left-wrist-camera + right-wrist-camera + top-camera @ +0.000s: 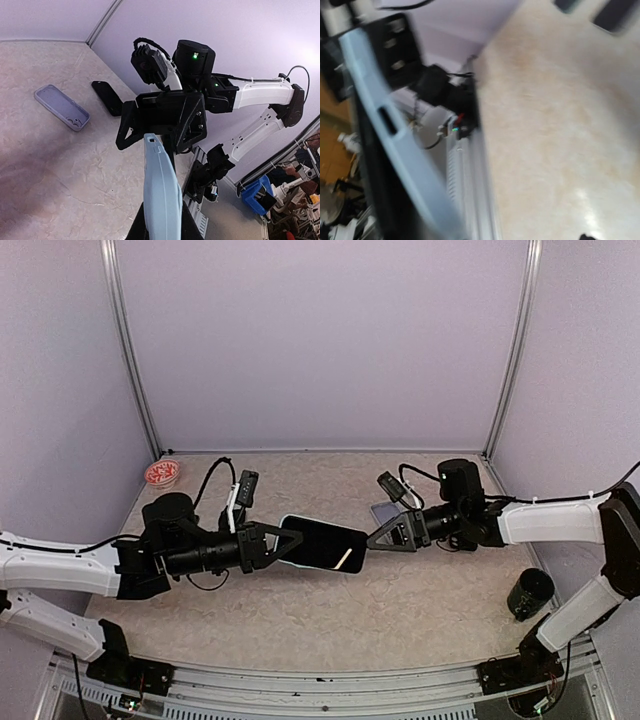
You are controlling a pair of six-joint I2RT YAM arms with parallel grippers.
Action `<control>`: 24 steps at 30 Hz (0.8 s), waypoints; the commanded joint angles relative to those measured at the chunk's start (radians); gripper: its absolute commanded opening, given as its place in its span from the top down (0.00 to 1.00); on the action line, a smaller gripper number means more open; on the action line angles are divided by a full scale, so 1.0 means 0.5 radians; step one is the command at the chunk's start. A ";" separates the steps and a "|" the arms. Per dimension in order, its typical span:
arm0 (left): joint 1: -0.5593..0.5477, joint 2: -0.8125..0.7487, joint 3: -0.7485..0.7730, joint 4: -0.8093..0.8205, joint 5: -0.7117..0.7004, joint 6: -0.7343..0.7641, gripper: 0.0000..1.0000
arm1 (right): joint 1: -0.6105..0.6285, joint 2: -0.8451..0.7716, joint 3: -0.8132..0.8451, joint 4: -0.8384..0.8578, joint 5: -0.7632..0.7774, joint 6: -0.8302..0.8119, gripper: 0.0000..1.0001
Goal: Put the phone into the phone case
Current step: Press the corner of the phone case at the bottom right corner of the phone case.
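Note:
My left gripper is shut on one end of a light blue phone case and holds it tilted above the middle of the table. A black phone screen shows in the case. In the left wrist view the case is seen edge-on between my fingers. My right gripper is at the case's other end; in the left wrist view its jaws stand apart on either side of that end. The right wrist view is blurred and shows the case edge close up.
A lavender case and a black phone lie on the table behind the right gripper. A red and white dish sits at the back left. A black cup stands at the right.

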 commanded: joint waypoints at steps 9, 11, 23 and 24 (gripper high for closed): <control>-0.013 -0.026 -0.041 0.481 0.329 0.074 1.00 | 0.152 -0.224 -0.093 0.544 -0.425 0.097 0.18; -0.013 0.005 -0.031 0.517 0.360 0.067 1.00 | 0.182 -0.195 -0.056 0.534 -0.428 0.087 0.19; -0.005 0.004 -0.060 0.519 0.288 0.069 1.00 | 0.288 -0.215 -0.049 0.521 -0.497 0.010 0.42; -0.002 0.000 -0.064 0.518 0.277 0.067 1.00 | 0.294 -0.218 -0.053 0.521 -0.496 0.010 0.44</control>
